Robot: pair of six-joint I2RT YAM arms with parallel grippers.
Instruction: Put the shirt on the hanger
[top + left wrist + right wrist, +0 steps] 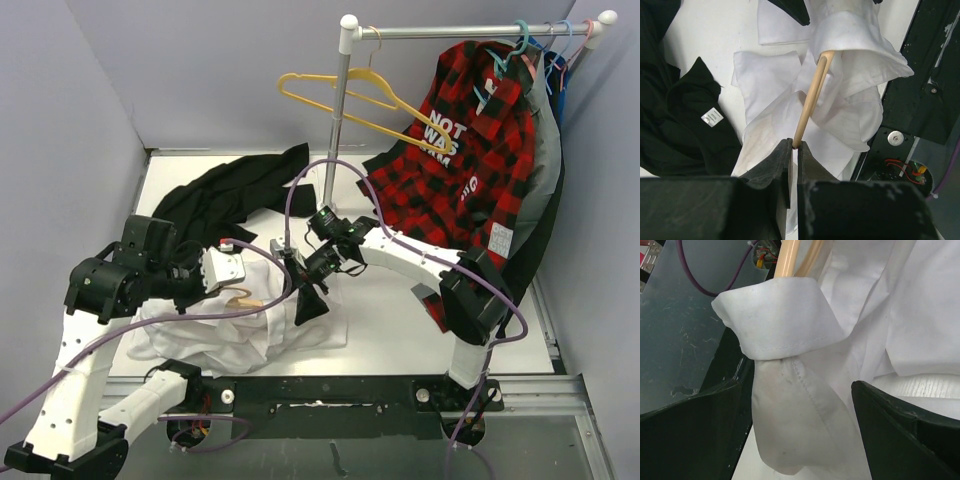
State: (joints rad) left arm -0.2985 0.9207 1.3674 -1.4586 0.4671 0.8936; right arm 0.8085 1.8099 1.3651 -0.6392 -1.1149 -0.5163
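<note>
Shirt [840, 30] collar wraps hanger [811, 100], plain only in wrist views.

The right hand [795, 390] stands wide open around a fold of the shirt [785, 330], with the hanger [788, 255] above.

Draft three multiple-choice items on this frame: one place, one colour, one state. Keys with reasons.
1. Where does the black garment lie?
A. on a teal hanger
B. on the table, beyond the shirt
C. on the floor

2. The empty hanger on the rail is:
A. teal
B. yellow
C. red

3. The left gripper has its jaws:
A. wide open
B. shut on the tan hanger
C. shut on nothing

Key: 1 B, it sprawls on the tabletop past the white fabric. 2 B, it shows yellow against the wall. 3 B, the tan rod runs into the closed jaws.
</note>
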